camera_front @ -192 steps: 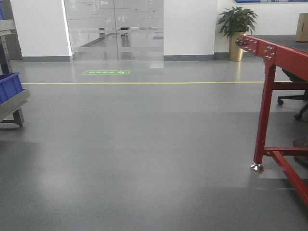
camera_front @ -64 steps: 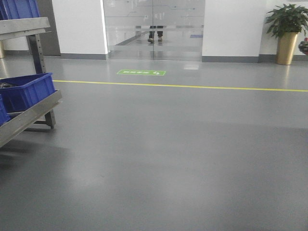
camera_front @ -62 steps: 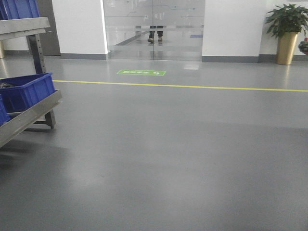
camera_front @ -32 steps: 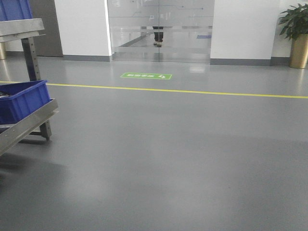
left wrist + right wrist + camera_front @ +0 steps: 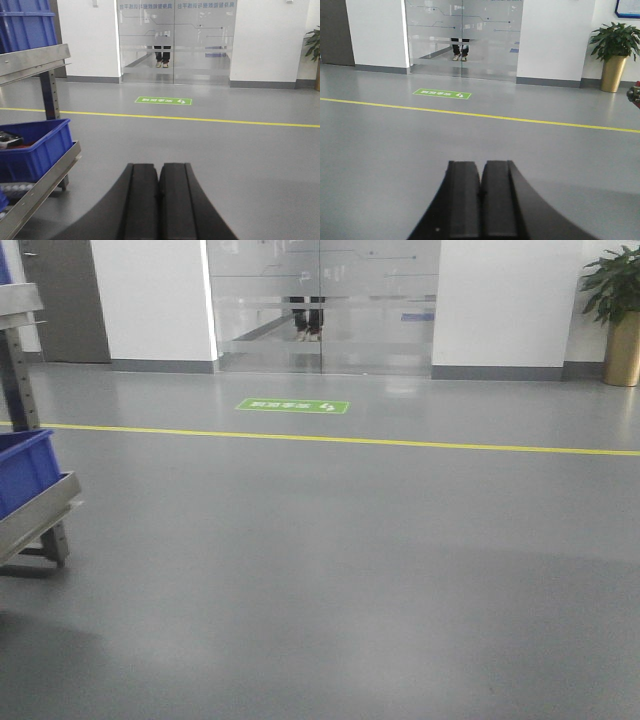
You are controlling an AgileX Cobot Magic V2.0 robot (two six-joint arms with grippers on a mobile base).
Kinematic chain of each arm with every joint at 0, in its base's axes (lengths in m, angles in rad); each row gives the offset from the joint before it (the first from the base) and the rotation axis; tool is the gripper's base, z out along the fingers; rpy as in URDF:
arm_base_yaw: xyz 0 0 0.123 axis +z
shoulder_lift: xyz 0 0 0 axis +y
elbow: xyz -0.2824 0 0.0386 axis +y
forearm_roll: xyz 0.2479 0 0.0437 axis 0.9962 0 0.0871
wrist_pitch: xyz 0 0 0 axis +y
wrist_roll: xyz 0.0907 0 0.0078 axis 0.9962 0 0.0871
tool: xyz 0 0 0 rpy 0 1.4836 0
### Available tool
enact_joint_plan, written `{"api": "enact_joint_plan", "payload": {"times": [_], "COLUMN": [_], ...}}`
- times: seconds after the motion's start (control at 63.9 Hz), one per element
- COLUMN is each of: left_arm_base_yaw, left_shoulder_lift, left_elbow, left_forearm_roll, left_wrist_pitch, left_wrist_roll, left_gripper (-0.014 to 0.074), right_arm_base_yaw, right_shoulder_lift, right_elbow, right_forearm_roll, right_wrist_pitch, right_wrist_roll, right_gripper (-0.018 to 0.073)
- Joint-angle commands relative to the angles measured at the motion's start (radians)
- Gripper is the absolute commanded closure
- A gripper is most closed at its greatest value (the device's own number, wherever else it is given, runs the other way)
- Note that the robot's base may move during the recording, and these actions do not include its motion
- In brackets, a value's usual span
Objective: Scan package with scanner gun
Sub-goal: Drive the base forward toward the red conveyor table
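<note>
Grey smooth floor [image 5: 320,580] fills the front view, and a thin yellow line [image 5: 400,443] crosses it from left to right in the far half. Just behind the line a green floor sign [image 5: 292,406] lies before the glass doors [image 5: 320,300], and behind the glass the legs of a person [image 5: 308,318] are seen. At the left edge a blue bin [image 5: 22,472] sits on a tilted metal rack [image 5: 45,515]; at the far right a potted plant [image 5: 620,310] stands by the white wall [image 5: 150,300]. In the left wrist view the left gripper [image 5: 159,200] is at the near bottom, its two black fingers pressed together with nothing between them. To its left the same metal rack carries the blue bin, and a dark object [image 5: 10,140] lies inside, but too little of it shows to tell what it is. In the right wrist view the right gripper [image 5: 481,200] is also closed on nothing, with only a thin seam between the fingers, above the floor; the potted plant stands far right. The package and the scanner gun appear in no view, so I cannot tell where they are.
</note>
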Motion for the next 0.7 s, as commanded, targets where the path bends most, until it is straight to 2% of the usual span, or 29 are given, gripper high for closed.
{"api": "enact_joint_plan", "payload": {"times": [0.0, 0.25, 0.485, 0.688], "left_arm_base_yaw": [0.002, 0.002, 0.002, 0.002], "left_shoulder_lift": [-0.004, -0.004, -0.004, -0.004], "left_elbow": [-0.004, -0.004, -0.004, -0.004], "left_forearm_roll": [-0.008, -0.008, -0.008, -0.008], "left_wrist_pitch": [-0.014, -0.014, -0.014, -0.014], "left_wrist_roll": [-0.007, -0.007, -0.007, -0.007], "left_gripper": [0.0708, 0.0708, 0.0708, 0.0708], "right_arm_base_yaw": [0.003, 0.002, 0.048, 0.050], "right_shoulder_lift": [-0.003, -0.003, -0.003, -0.003], "right_elbow": [-0.001, -0.001, -0.001, -0.001], "right_forearm_roll": [-0.008, -0.008, -0.008, -0.008], "right_wrist_pitch": [-0.026, -0.028, -0.028, -0.028], "right_wrist_roll": [0.001, 0.001, 0.001, 0.001], "right_gripper": [0.0713, 0.0713, 0.0713, 0.0713]}}
